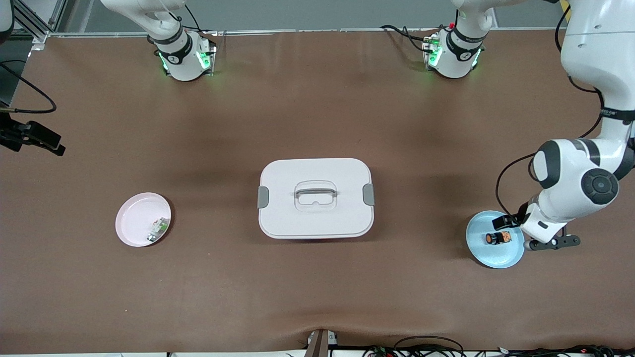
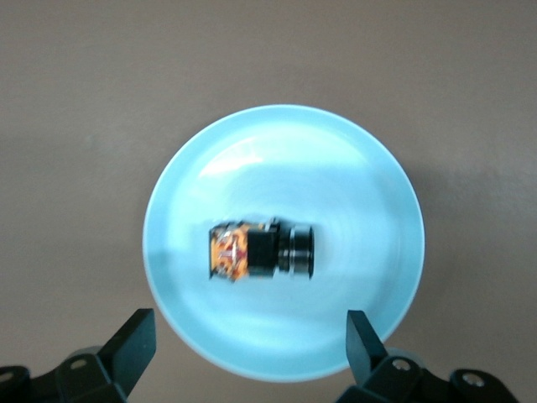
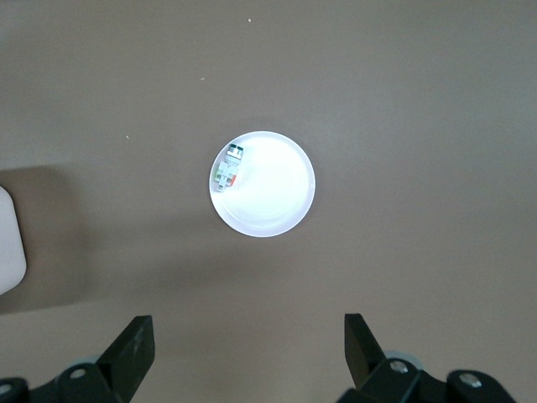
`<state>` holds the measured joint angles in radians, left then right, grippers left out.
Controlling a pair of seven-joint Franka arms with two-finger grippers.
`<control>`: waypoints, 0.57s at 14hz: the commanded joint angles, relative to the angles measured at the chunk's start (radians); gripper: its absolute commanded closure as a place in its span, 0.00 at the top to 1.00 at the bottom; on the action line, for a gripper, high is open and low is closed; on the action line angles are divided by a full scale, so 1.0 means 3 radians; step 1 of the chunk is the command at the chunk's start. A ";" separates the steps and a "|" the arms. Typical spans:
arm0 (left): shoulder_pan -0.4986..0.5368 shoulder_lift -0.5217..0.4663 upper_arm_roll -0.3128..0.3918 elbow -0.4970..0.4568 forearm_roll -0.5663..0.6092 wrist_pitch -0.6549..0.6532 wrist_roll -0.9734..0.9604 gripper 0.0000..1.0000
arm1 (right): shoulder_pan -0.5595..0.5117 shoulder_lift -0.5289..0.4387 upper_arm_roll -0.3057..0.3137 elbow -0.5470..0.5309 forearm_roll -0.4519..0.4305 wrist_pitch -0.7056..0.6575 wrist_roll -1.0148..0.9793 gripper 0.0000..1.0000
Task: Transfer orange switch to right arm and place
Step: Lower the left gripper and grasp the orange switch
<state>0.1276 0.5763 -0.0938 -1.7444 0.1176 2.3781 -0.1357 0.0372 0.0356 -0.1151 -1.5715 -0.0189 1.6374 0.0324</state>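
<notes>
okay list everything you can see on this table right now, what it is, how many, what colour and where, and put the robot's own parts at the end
orange switch: one, black with orange, lying on its side in the blue plate.
blue plate: one, light blue, toward the left arm's end of the table.
pink plate: one, pale pink, toward the right arm's end of the table.
white-and-green part: one, in the pink plate near its rim.
lidded box: one, white with grey clips and a handle, mid-table between the plates.
left end effector: one, black, open, over the blue plate.
right end effector: one, black, open, high over the table by the pink plate; this arm waits.
</notes>
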 commanded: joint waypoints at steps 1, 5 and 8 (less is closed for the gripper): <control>0.0035 0.0247 -0.0020 0.0174 0.0053 0.0197 0.0033 1.00 | 0.0075 0.0055 -0.0041 0.0079 0.0042 -0.0018 0.0009 1.00; 0.0035 0.0405 -0.0020 0.0272 0.0063 0.0341 0.0033 1.00 | 0.0096 0.0060 -0.0046 0.0084 0.0042 -0.0017 0.0009 1.00; 0.0045 0.0457 -0.0020 0.0272 0.0073 0.0418 0.0033 1.00 | 0.0086 0.0060 -0.0046 0.0104 0.0042 -0.0017 -0.0006 1.00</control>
<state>0.1314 0.6937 -0.0937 -1.6840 0.1197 2.4880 -0.1356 0.0535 0.0433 -0.1164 -1.5645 -0.0189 1.6393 0.0328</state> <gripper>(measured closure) 0.000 0.000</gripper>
